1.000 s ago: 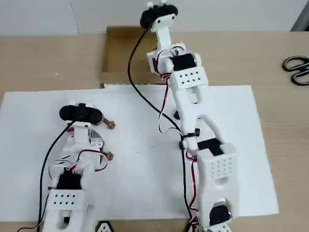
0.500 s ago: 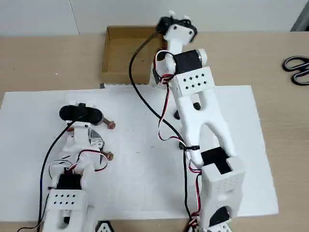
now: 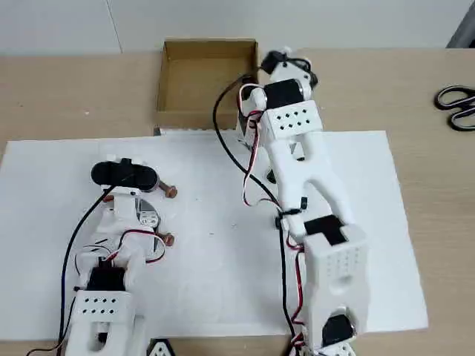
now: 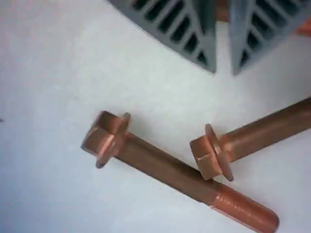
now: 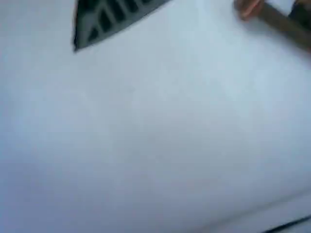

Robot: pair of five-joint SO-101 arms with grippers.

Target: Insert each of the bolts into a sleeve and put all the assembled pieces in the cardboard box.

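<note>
Two copper bolts [image 4: 165, 170] [image 4: 252, 138] lie side by side on the white paper, one's head against the other's shaft. My left gripper [image 4: 222, 72] hovers just beyond them, its grey fingers [image 4: 194, 29] shut with only a slit between them. In the high view the bolt heads [image 3: 170, 192] [image 3: 168, 239] poke out beside that gripper [image 3: 137, 215]. The cardboard box [image 3: 161, 81] stands at the back, its visible floor bare. My right gripper [image 5: 189, 24] is low over the paper near the box's right corner, open, one grey finger [image 5: 112, 19] showing. A blurred brown bolt shaft [image 5: 265, 17] lies beyond it.
The white paper sheet [image 3: 223, 282] covers most of the wooden table. Scissors [image 3: 456, 104] lie at the far right edge. A small black piece [image 3: 271, 176] sits on the paper, partly under the right arm. Cables trail from both arms.
The right arm has swung from above the box's far edge to the right, and has come down beside the box's right corner. The left arm has kept still.
</note>
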